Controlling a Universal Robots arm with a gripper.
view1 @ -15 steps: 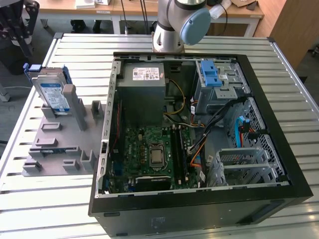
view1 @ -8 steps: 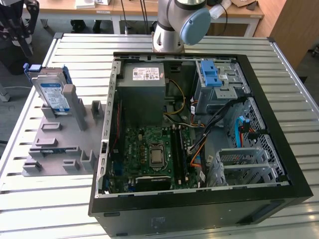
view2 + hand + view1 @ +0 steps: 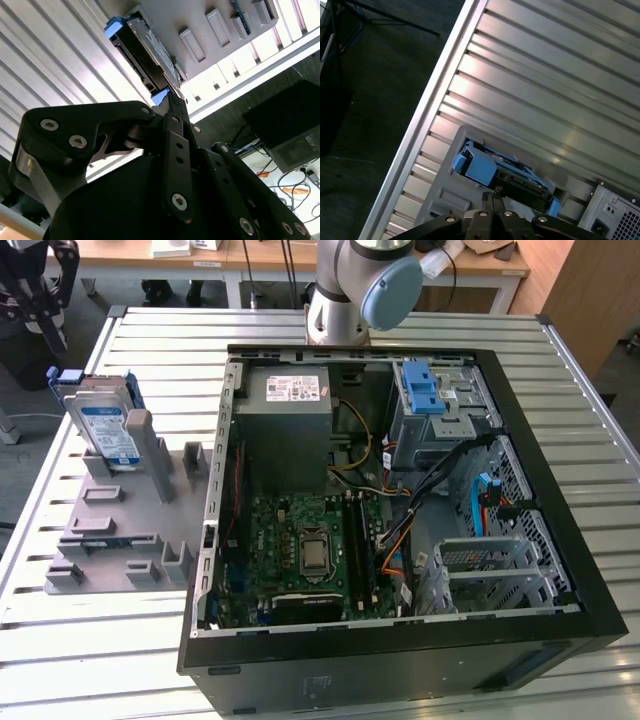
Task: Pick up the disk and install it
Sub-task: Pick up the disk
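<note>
I count one slatted metal table [image 3: 170, 335], one open computer case [image 3: 420, 655] on it, one grey holder [image 3: 105, 535] at the exterior view's left of the case, and one disk [image 3: 108, 430]. The disk stands tilted in the holder. It is silver with a white-and-blue label and a blue bracket framing it. In the first wrist view my gripper [image 3: 492, 195] hangs near the disk's blue end, fingertips pressed together on nothing.

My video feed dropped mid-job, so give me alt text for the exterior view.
A silver rectangular hard disk in a blue plastic bracket stands tilted in a grey plastic rack on the slatted metal table, to the exterior view's left of an open black computer case.
</note>
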